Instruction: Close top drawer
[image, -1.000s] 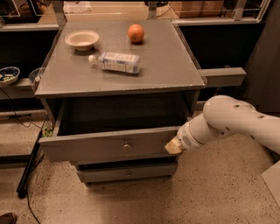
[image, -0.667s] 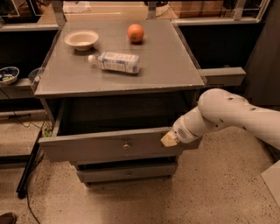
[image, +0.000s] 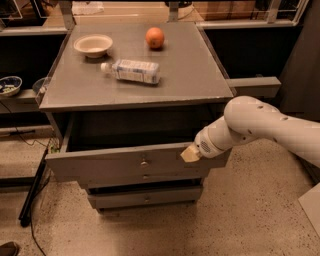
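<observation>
The top drawer (image: 100, 164) is a wide grey wooden drawer with a small metal knob (image: 144, 162) at the centre of its front. It stands pulled out from the grey cabinet, its dark inside showing. My gripper (image: 190, 154) sits at the end of the white arm, against the right part of the drawer's front panel near its top edge.
On the cabinet top (image: 195, 75) lie a white bowl (image: 93, 45), an orange (image: 155, 37) and a plastic bottle (image: 131, 71) on its side. Two narrower drawers (image: 145, 197) sit below. A bowl (image: 9, 85) rests on a shelf at left. A black cable (image: 30, 192) runs along the floor at left.
My gripper has moved a little left along the drawer's front, still on its right part. The drawer still stands open.
</observation>
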